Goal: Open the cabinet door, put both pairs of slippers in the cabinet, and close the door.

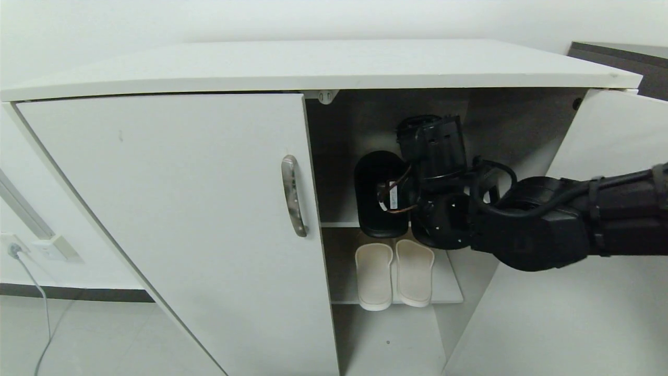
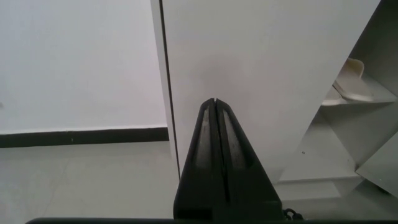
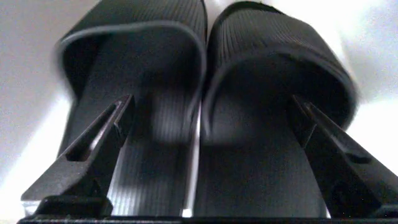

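Note:
The white cabinet (image 1: pixel 323 62) has its right door (image 1: pixel 589 151) swung open and its left door (image 1: pixel 172 209) closed. A pair of white slippers (image 1: pixel 394 274) lies side by side on the middle shelf (image 1: pixel 451 295), also seen as white slippers (image 2: pixel 351 84) in the left wrist view. My right gripper (image 3: pixel 211 102) is inside the cabinet above that shelf, shut on a pair of black slippers (image 3: pixel 205 74), one finger on each outer side. The black slippers (image 1: pixel 378 193) rest on the upper shelf. My left gripper (image 2: pixel 214 106) is shut with nothing in it, low in front of the closed left door.
A metal handle (image 1: pixel 293 196) sits on the closed left door's right edge. A wall socket with a cable (image 1: pixel 13 248) is on the wall at far left. Bare floor (image 2: pixel 93 180) lies left of the cabinet. The bottom compartment (image 1: pixel 389 339) under the shelf holds nothing.

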You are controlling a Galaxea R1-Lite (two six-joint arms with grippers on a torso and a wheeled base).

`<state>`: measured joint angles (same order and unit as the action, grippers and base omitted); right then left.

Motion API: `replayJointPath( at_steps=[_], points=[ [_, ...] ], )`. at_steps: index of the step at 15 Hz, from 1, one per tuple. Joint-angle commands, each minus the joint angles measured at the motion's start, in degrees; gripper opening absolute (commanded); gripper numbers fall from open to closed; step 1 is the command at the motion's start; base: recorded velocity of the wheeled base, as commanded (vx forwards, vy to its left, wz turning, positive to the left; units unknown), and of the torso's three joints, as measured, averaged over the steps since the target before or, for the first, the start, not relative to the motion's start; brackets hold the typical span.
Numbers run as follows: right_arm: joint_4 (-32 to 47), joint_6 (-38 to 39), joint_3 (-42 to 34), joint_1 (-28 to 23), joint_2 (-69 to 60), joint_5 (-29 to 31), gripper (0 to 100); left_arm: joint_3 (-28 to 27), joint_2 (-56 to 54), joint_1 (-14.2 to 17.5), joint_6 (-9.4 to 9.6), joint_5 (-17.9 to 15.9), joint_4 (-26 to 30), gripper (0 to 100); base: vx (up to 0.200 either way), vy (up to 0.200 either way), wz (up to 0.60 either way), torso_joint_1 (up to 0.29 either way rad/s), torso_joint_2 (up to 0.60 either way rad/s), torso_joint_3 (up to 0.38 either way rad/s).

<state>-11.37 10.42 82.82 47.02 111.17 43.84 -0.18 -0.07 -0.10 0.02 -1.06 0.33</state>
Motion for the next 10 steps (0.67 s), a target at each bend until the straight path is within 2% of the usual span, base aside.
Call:
replayJointPath(
  at_steps=[1, 3, 4, 6, 7, 10],
  points=[
    [-4.8, -0.4, -11.0, 3.5, -9.5, -0.2, 100, 0.0, 0.1, 0.0, -0.02, 0.0, 0.0, 0, 0.000, 0.000, 0.00, 0.000, 0.00, 0.000],
    [-9.9, -0.6, -18.4, 5.9, -13.4, -0.8, 100, 0.0, 0.1, 0.0, -0.02, 0.0, 0.0, 0, 0.000, 0.000, 0.00, 0.000, 0.00, 0.000],
    [-15.0, -1.5, -25.5, 7.7, -16.4, -1.6, 100, 0.0, 0.1, -0.1, 0.06, 0.0, 0.0, 0, 0.000, 0.000, 0.00, 0.000, 0.00, 0.000],
    [-22.3, -3.4, -32.7, 9.4, -19.4, -4.2, 100, 0.0, 0.1, 0.0, 0.06, 0.0, 0.0, 0, 0.000, 0.000, 0.00, 0.000, 0.00, 0.000],
    [-24.1, -4.3, -33.9, 9.6, -19.7, -4.6, 0, 0.0, 0.1, 0.0, 0.06, 0.0, 0.0, 0, 0.000, 0.000, 0.00, 0.000, 0.00, 0.000],
    [-27.6, -7.1, -34.8, 10.0, -19.7, -5.1, 0, 0.0, 0.1, 0.0, -0.02, 0.0, 0.0, 0, 0.000, 0.000, 0.00, 0.000, 0.00, 0.000]
  ],
)
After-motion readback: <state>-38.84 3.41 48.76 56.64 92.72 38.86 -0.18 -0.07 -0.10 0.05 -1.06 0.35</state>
